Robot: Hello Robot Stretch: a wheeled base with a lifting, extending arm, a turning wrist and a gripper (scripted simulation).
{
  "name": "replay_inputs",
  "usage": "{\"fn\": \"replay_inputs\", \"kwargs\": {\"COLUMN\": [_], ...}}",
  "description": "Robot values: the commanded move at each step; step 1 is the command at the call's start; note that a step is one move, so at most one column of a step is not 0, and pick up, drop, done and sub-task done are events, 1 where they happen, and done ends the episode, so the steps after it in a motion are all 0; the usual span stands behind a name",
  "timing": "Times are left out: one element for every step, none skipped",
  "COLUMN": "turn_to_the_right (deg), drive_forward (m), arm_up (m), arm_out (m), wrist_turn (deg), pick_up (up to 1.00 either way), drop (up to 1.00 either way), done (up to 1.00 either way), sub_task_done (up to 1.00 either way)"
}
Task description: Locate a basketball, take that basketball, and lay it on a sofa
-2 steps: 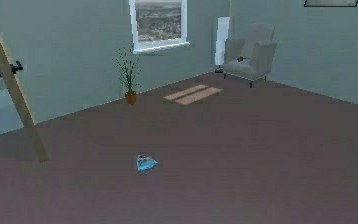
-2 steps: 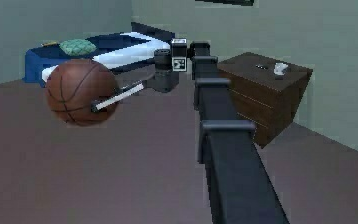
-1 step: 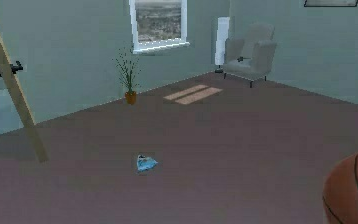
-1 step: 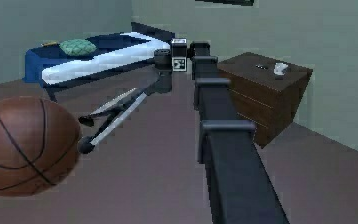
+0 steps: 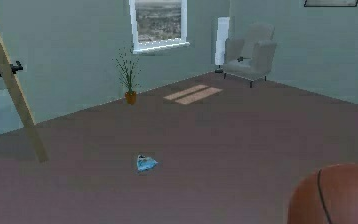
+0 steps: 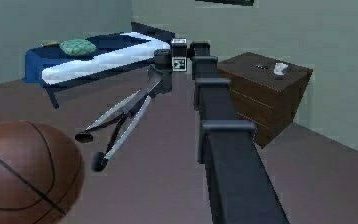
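While the basketball (image 6: pixel 27 175) shows at the near left of the arm side view, the tool (image 6: pixel 95 148) slants down from the dark arm (image 6: pixel 227 150), its fingertips just beside the basketball. It holds nothing. Farther off stand a blue bed (image 6: pixel 97 58) with a green pillow (image 6: pixel 77 46) and, to the right, a brown cabinet (image 6: pixel 267 100) bearing a small white object (image 6: pixel 280 69). In the forward view the basketball sits at the near right corner. A small blue item (image 5: pixel 146 162) lies mid-floor, and a potted plant (image 5: pixel 128 75), a window (image 5: pixel 159 25) and a grey armchair (image 5: pixel 249 55) line the far wall.
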Motion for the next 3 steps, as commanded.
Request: {"fn": "replay_inputs", "kwargs": {"turn_to_the_right": [0.0, -45.0, 0.0], "drive_forward": [0.00, 0.00, 1.00], "arm_up": [0.00, 0.00, 0.00], "arm_out": [-0.34, 0.00, 0.00], "wrist_turn": [0.0, 0.0, 0.0], "pick_up": [0.00, 0.00, 0.00], "drop": [0.00, 0.00, 0.00], "done": [0.00, 0.00, 0.00], "sub_task_done": [0.00, 0.00, 0.00]}}
